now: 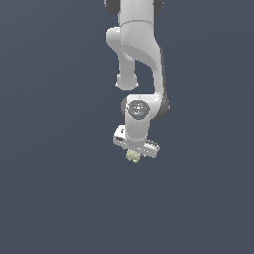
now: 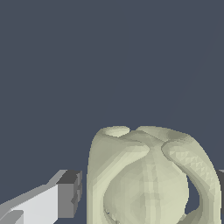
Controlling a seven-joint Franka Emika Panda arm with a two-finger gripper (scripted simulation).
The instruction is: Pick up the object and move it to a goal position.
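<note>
White arm (image 1: 141,49) hangs over plain dark ground. Gripper (image 1: 135,154) points down, pale lumpy object (image 1: 133,156) sitting between its fingers (image 2: 68,199); they bracket it closely, seemingly pinching it, though contact isn't clear.

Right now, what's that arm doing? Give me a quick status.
Tool low, over the pale lumpy object. One finger beside the object, small gap showing. Grip not confirmed. Nothing in the way.

A plain, dark slate-blue surface (image 1: 54,188) fills both views, flat and unmarked, with no visible edges. A small, lumpy, pale yellow-green object (image 1: 133,156) appears against it; whether it touches the surface cannot be told.
</note>
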